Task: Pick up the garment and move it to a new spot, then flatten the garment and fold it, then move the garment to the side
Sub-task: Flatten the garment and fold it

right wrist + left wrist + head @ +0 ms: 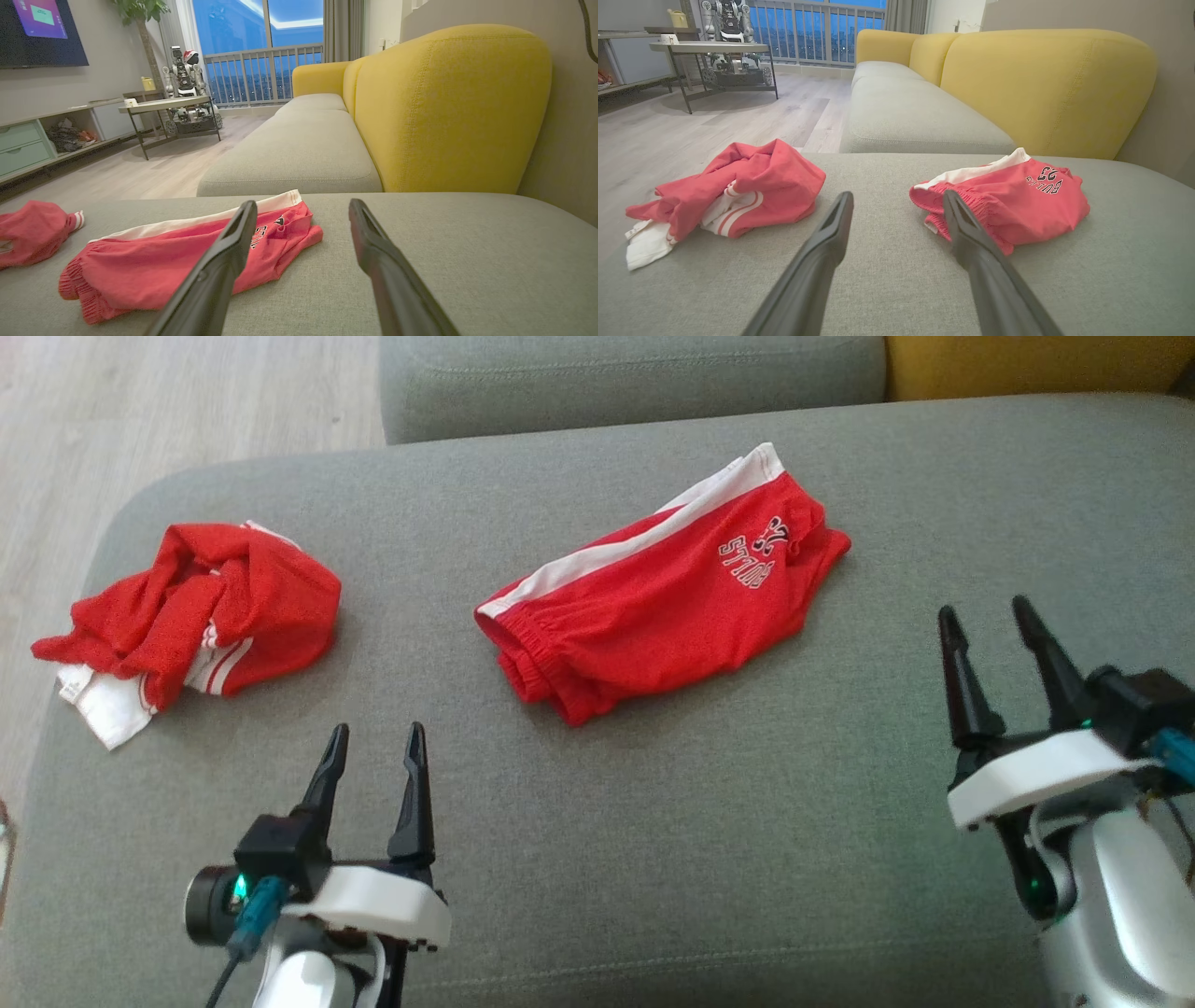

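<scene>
Left gripper (377, 733) and right gripper (984, 609) are both wide open, nothing held. The crumpled red garment (201, 611) sits at the left end of the grey cushion (653, 821), with the red shorts (663, 597) mid-cushion. It looks light and floppy, so I'd guess it'll sag when lifted. Best to pinch a raised fold.

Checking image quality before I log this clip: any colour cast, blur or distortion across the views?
Head view: soft even light, shorts deep red. Left wrist view: wide-angle bulge in the yellow backrest, shorts look pinkish. Right wrist view: same pink cast, bright blue window behind.
</scene>
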